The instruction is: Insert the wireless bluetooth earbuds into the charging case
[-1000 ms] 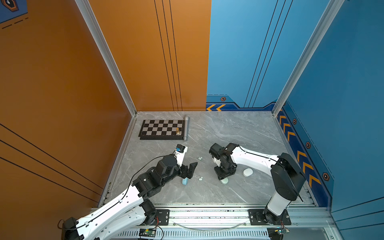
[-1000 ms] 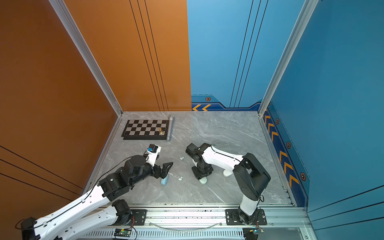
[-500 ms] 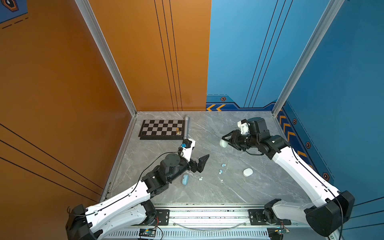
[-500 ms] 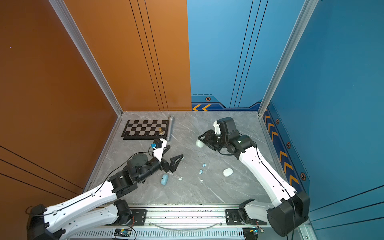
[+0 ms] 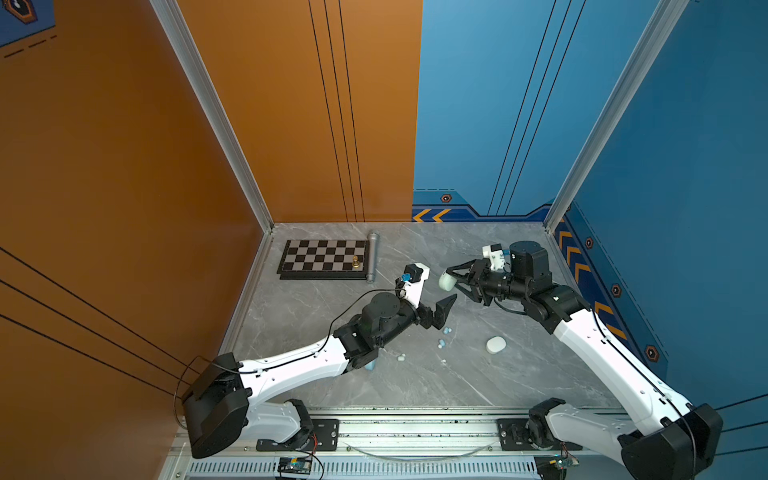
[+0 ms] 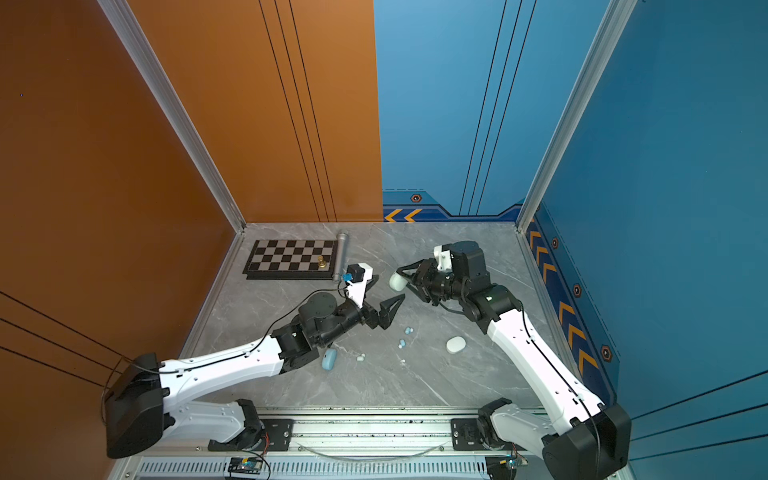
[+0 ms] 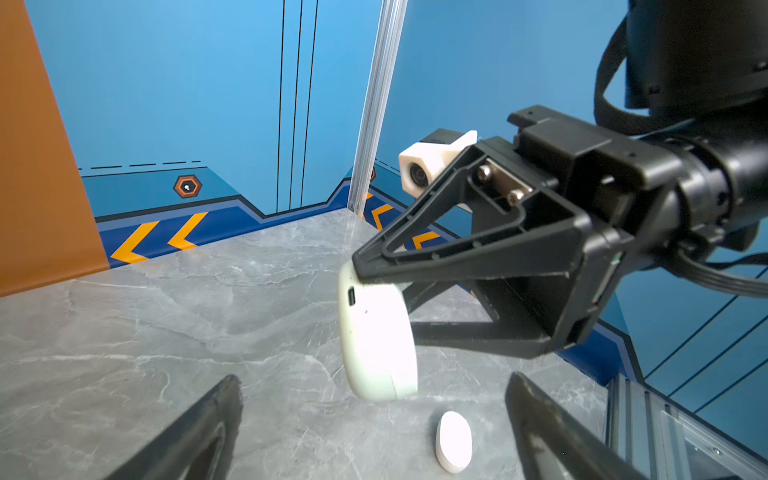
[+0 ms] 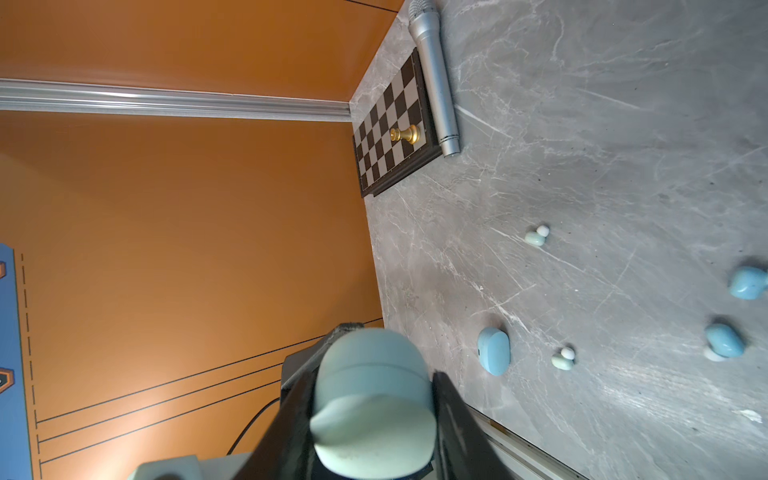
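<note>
Above the table [image 5: 415,386], the right end effector [image 5: 454,279] gripped a seemingly closed mint charging case [image 5: 445,283] aloft. It faced the left end effector [image 6: 388,288], whose jaws stood wide and empty. Opening the case looked to be the step in hand, so next the left would need to catch its lid. The earbuds [image 5: 446,331] lay loose on the table.

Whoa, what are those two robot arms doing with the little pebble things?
The right claw holds a pale mint case up off the table. The left claw is wide open and empty, pointing at that case. The tiny earbuds lie loose on the grey table, along with a white case and a blue case. None that I can see is in a case yet.
</note>
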You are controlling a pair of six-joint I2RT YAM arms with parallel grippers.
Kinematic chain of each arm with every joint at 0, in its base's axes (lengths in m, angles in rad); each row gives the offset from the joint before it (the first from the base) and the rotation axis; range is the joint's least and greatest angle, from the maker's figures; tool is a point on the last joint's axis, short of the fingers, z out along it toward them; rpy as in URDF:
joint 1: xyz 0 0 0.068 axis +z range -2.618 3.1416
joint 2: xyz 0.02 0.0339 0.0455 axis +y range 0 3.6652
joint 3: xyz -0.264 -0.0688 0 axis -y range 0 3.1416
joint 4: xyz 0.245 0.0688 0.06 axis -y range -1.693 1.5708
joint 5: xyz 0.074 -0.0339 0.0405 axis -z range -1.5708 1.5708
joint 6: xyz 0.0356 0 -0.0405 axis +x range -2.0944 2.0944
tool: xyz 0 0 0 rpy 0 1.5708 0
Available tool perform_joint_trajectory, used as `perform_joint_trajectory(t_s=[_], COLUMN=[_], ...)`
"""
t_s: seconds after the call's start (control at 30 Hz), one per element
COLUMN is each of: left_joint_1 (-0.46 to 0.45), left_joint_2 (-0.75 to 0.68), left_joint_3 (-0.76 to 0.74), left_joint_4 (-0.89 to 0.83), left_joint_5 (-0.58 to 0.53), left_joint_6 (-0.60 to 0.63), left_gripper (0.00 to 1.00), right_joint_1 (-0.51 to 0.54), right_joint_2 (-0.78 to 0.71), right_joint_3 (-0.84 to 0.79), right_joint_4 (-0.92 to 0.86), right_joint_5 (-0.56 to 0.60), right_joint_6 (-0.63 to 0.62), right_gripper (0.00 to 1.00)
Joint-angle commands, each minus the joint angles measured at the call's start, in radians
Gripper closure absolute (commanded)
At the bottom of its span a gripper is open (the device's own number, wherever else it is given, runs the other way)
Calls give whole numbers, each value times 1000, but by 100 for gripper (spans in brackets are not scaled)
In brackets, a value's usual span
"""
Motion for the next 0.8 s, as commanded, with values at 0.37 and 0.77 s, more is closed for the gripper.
perform_joint_trajectory(t_s=[0.37,0.77], left_joint_1=[-3,5], left_joint_2=[77,100], left_joint_3=[78,87], left_joint_4=[61,62], left_joint_5=[-14,-22], left_joint_6=[7,-7], left_gripper=[39,48], right_joint_1=[-28,-35], right_joint_2=[-52,-64], right_joint_3=[-57,-88], right_joint_4=[100,178], right_joint_5=[-69,-100], right_joint_6=[67,115], right_gripper=[71,72])
